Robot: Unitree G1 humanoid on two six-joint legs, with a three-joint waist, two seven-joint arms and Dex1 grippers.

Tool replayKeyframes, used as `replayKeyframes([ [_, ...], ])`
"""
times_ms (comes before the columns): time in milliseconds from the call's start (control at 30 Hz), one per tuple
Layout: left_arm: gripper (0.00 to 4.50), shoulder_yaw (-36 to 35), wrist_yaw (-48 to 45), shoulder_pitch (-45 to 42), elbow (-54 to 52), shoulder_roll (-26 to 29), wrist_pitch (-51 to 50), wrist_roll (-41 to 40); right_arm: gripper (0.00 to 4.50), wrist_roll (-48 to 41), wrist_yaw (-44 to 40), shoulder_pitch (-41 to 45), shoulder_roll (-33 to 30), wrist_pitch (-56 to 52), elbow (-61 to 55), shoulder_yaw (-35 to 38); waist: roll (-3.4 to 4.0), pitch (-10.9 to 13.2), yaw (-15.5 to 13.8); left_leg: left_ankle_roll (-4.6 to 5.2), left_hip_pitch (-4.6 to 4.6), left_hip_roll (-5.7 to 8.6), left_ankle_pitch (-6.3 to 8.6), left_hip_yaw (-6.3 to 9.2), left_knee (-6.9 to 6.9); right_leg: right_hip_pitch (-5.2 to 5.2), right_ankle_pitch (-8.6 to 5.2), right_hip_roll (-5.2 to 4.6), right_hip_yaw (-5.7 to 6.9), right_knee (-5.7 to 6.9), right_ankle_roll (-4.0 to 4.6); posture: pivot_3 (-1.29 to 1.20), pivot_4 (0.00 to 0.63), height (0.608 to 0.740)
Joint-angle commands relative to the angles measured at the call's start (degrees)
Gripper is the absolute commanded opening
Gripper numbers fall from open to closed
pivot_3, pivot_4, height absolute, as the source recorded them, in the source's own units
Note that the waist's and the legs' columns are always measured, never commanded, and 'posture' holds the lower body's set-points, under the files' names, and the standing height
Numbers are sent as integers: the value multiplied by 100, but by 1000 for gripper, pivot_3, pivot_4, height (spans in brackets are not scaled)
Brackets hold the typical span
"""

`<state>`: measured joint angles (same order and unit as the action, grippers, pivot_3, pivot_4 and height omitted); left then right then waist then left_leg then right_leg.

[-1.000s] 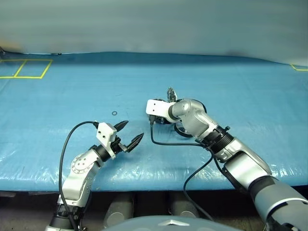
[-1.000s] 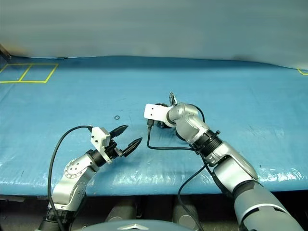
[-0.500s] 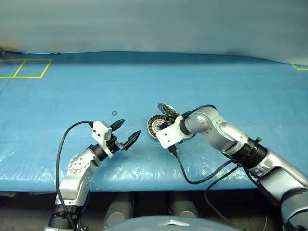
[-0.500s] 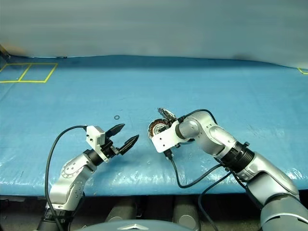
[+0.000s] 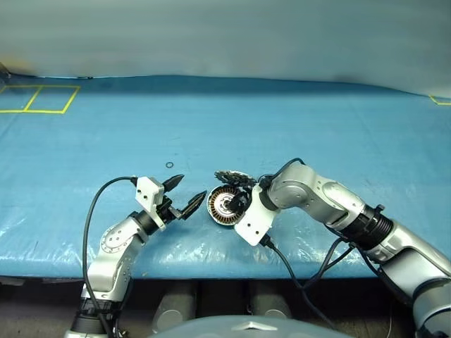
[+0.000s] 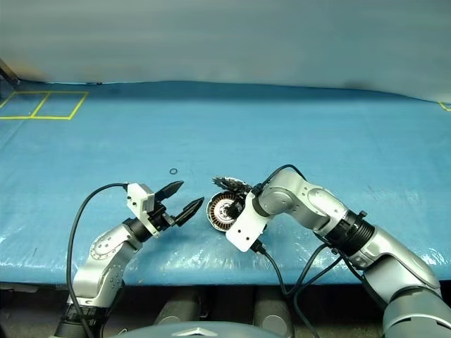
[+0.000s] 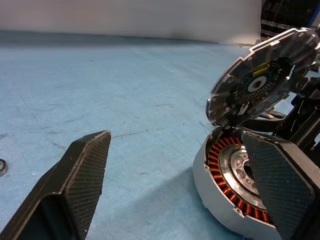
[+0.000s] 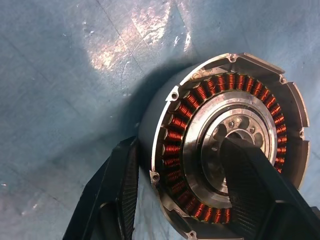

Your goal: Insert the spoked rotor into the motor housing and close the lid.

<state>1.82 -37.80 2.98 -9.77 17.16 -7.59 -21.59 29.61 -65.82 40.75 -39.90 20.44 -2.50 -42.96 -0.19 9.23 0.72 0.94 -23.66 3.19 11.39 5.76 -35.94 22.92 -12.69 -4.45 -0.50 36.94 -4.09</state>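
My right gripper (image 8: 180,147) is shut on the motor housing (image 5: 222,205), one finger outside its silver wall and the other on the hub. The housing is tilted near the table's front. Its copper windings (image 8: 220,90) face mostly upward. The lid (image 5: 234,177) stands open above the housing, joined at its rim, with its dark jagged-edged face (image 7: 260,80) in the left wrist view. The left gripper is open just left of the housing, holding nothing. The spoked rotor is hidden.
A tiny loose ring (image 5: 168,165) lies on the blue sheet (image 5: 317,127) beyond the left gripper. Yellow tape squares (image 5: 39,98) mark the far left corner. The right wrist's black cable (image 5: 289,271) hangs over the table's front edge.
The right arm drew the housing back toward the table's front edge and turned it, its open face tilted but mostly up. The left gripper kept its place.
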Motion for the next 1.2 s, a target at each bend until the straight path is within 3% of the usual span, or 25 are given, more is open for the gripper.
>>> replayKeyframes([
  [33,4500,20,-35,0,-279,2,-8,-72,2125,284,111,225,48,464,209,69,0,0,-4,0,0,0,0,0,0,-1,0,0,0,1,0,0,150,740],
  [433,4500,88,-27,-36,-253,-28,-30,-38,2125,170,-40,392,357,1045,611,95,0,0,1,0,10,-1,0,2,0,-10,-5,1,-1,1,11,0,150,740],
  [600,4500,140,-15,-1,-269,-30,-23,-10,2125,-308,29,80,615,507,818,407,0,-1,2,-1,11,-2,-1,4,3,-11,-6,3,-1,2,13,0,150,740],
  [767,4500,127,-23,18,-297,2,-55,-33,3720,-171,124,3,617,430,758,503,0,-1,-3,-1,11,0,-1,4,2,-10,-7,3,-2,2,15,0,150,740],
  [1000,4500,160,-42,10,-306,18,-110,-34,3720,-523,-93,-111,512,232,195,693,0,-1,-6,-1,9,0,-1,4,1,-10,-6,2,-2,2,13,0,150,740],
  [1200,4500,168,-70,-3,-298,29,-148,-46,3720,-1167,-582,-395,314,-630,-693,1007,0,-1,-9,0,8,0,0,9,1,-12,-6,2,-2,2,12,0,150,740],
])
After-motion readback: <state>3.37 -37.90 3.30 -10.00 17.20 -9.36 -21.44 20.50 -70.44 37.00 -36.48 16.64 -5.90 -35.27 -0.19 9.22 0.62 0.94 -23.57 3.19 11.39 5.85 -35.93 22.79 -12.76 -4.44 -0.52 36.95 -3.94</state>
